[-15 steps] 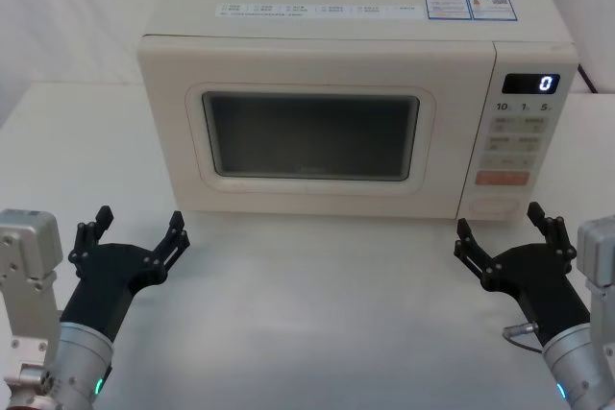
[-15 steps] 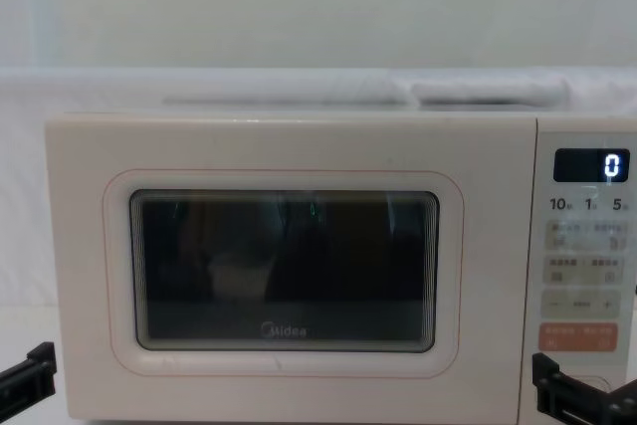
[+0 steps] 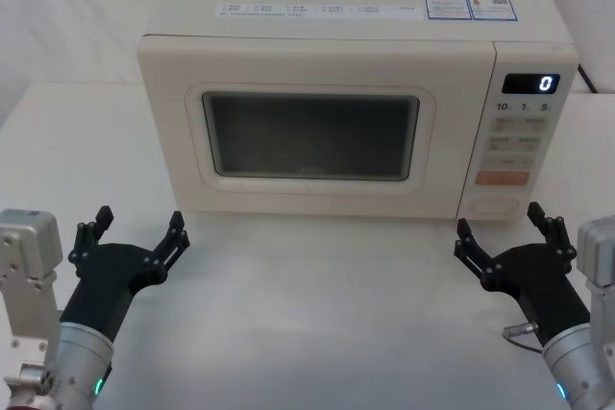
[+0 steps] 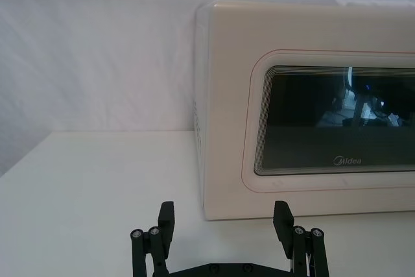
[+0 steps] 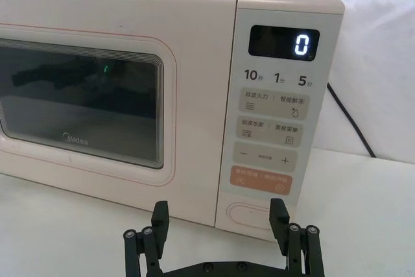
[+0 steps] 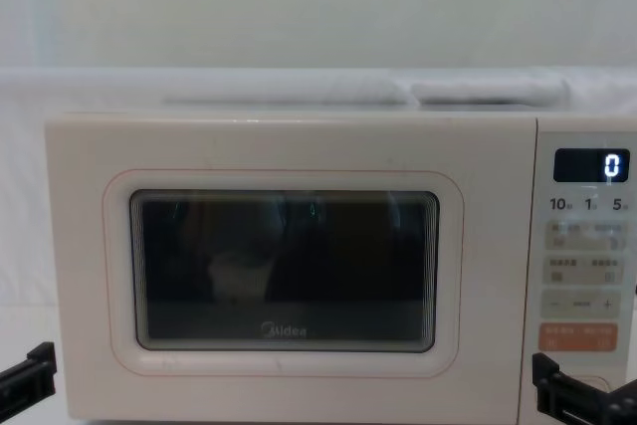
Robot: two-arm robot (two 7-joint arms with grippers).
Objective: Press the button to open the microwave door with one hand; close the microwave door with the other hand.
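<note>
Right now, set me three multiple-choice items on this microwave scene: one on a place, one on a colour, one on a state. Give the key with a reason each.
1. Where is the button on the keypad panel?
A. above the display
B. at the bottom, under the orange key
C. on the door

2. What colour is the key just above the button?
A. orange
B. green
C. black

3. What state is the microwave door in?
A. swung wide open
B. removed
C. shut

Key: 1 B, the right wrist view shows the button lowest on the panel, under the orange key. 2 A, that key is orange against the cream keys. 3 C, the door lies flush with the front, while the left hand and the right hand are held open above the table, short of it.
</note>
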